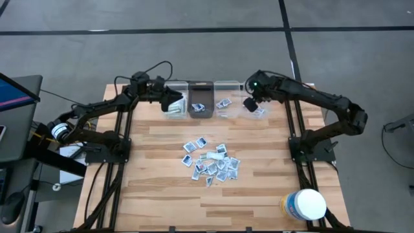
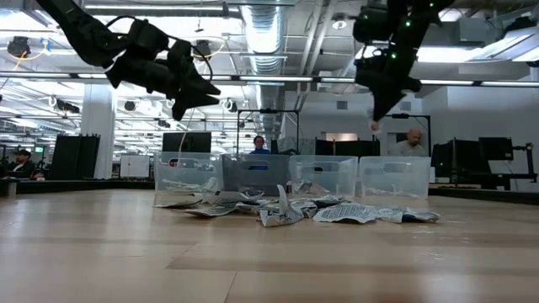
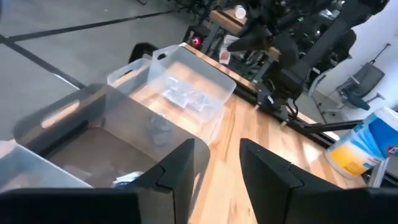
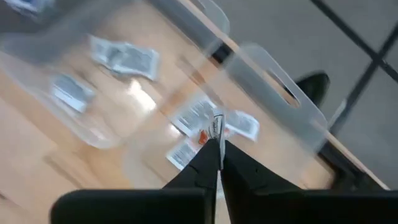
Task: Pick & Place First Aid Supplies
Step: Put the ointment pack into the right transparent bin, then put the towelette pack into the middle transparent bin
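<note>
We note R pincer (image 4: 217,146) clenched on a small white paper packet w/ red print (image 4: 217,126), hanging over the clear plastic bin (image 1: 253,87), upper right of high view. Bin lies straight below. L pincer (image 3: 217,168) released, over upper-left bin.

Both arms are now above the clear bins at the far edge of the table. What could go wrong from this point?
1. The right gripper pinches a packet only by its edge above the rightmost bin; it may slip early or cling to a finger on release.
2. The left gripper hangs open close over the bin walls; a low move could knock a bin.
3. The pile of packets overlaps, so a later grasp might lift two.
</note>
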